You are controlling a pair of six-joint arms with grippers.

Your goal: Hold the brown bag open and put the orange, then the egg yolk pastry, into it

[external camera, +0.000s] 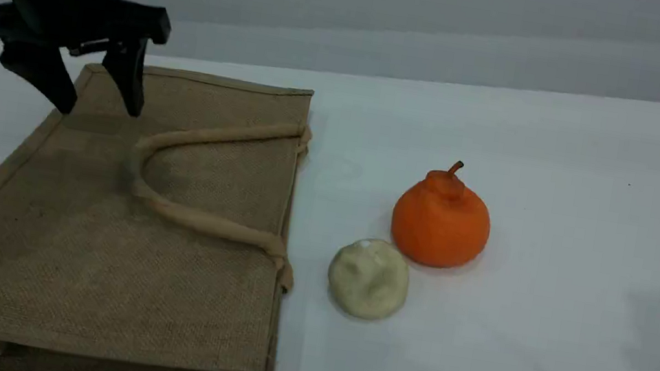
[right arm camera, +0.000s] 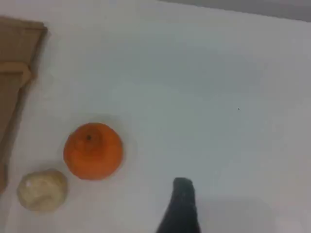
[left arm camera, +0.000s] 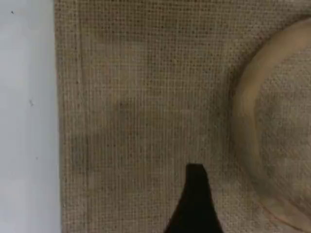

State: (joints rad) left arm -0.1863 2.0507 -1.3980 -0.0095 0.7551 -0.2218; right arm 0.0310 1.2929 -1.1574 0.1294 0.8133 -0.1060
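Observation:
The brown bag (external camera: 101, 230) lies flat on the left of the white table, its mouth edge facing right. Its beige loop handle (external camera: 180, 137) rests on top. My left gripper (external camera: 98, 105) hangs open just above the bag's far part, left of the handle, with nothing between its fingers. In the left wrist view one dark fingertip (left arm camera: 194, 194) sits over the weave, and the handle (left arm camera: 245, 121) curves at the right. The orange (external camera: 441, 218) stands right of the bag, with the egg yolk pastry (external camera: 368, 278) in front of it. The right wrist view shows one fingertip (right arm camera: 182, 199) right of the orange (right arm camera: 93, 150) and pastry (right arm camera: 43, 190), with nothing at it.
The white table (external camera: 588, 250) stretches to the right of the fruit and ends at a grey wall behind. A strip of table (left arm camera: 26, 121) shows beside the bag's hemmed edge. The bag's corner (right arm camera: 17, 58) shows at the left of the right wrist view.

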